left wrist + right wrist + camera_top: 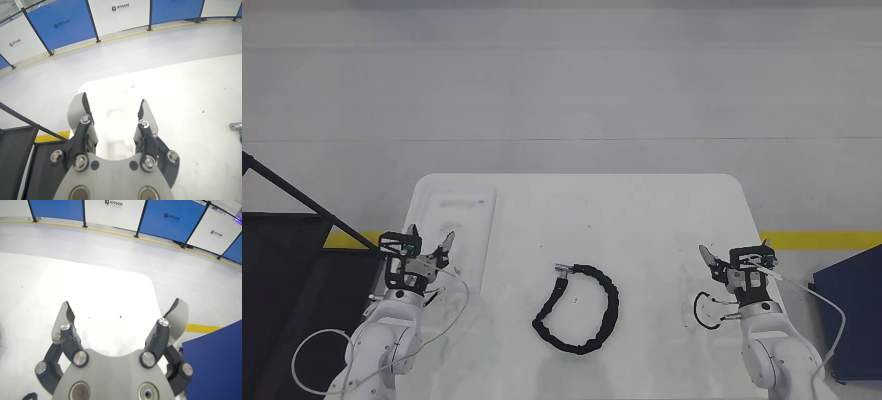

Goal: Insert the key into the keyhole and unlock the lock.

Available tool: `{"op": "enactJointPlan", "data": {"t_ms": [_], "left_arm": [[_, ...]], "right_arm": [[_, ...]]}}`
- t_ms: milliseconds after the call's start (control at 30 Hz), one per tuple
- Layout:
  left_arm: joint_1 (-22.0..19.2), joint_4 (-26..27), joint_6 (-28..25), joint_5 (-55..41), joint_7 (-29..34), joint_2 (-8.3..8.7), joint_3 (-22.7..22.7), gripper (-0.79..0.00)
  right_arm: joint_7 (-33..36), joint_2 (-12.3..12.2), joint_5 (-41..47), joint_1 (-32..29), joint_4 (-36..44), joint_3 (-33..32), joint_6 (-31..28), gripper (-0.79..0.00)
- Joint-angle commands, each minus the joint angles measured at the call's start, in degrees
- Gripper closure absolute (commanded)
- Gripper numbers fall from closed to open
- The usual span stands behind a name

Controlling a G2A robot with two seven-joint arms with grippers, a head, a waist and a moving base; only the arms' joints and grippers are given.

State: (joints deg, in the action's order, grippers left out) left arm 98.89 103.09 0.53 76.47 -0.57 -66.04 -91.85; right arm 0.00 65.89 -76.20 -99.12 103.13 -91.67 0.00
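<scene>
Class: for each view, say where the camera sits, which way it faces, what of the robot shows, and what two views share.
Top view: above the arms, looking down at the table; both arms show, the cable lock between them.
Left wrist view: on that wrist, facing forward over the open left hand and a white tray toward fence panels.
Right wrist view: on that wrist, facing forward over the open right hand and the table's corner.
Shared: top and left wrist views show the tray and the lock's metal end.

Lock [577,308] at table [642,215] centre, left gripper [432,237] near its left edge, right gripper [734,250] near its right edge
</scene>
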Motion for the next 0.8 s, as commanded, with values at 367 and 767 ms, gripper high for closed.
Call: {"op": "enactJointPlan", "data": {"t_ms": [367,767], "left_arm": [[4.77,11.28,-6.80,-5.08,7.19,0.51,-8.68,-0.785],[7.21,20.74,-21.53,-16.10,32.23,1.90,-18.63,-0.785]], "right_arm": [[0.00,0.00,0.00,0.00,0.00,0.00,0.00,-0.785],[0.00,0.00,0.00,0.00,0.00,0.00,0.00,-0.785]]}}
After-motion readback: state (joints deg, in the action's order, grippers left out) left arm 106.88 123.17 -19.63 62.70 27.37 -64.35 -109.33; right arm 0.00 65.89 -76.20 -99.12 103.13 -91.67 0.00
